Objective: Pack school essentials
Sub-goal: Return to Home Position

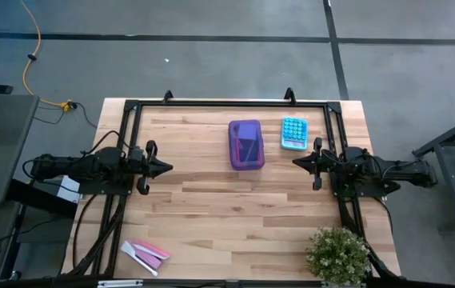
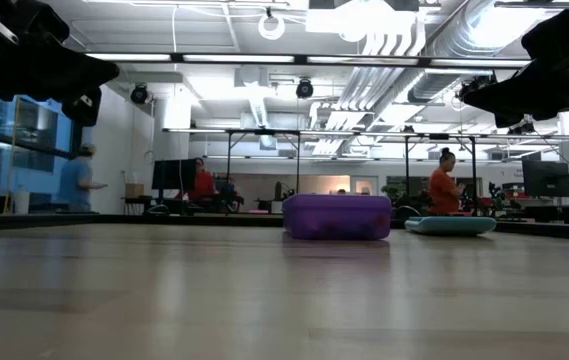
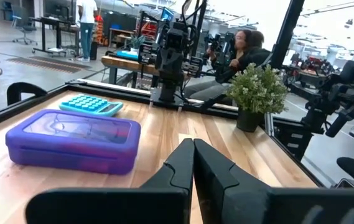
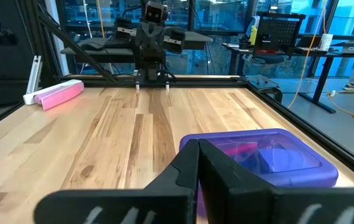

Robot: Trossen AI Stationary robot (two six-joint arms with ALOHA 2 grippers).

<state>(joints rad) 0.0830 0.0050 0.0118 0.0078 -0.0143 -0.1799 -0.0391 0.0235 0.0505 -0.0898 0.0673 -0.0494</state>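
Observation:
A purple translucent box (image 1: 246, 145) with its lid on lies flat on the wooden table (image 1: 211, 208), at the far middle. Pink and blue things show dimly through the lid (image 4: 270, 155); what they are cannot be told. My left gripper (image 1: 167, 168) hovers at the table's left side, shut and level, pointing toward the box (image 3: 71, 140). My right gripper (image 1: 295, 162) hovers at the right side, also shut and level, its fingertips (image 4: 198, 144) a short way from the box. Neither touches anything.
A light-blue calculator (image 1: 293, 133) lies just right of the box. An open pink-and-white stapler lies at the near left corner. A small potted plant (image 1: 337, 254) stands at the near right corner. A black frame (image 1: 227, 104) runs along the table's edges. People stand in the room beyond.

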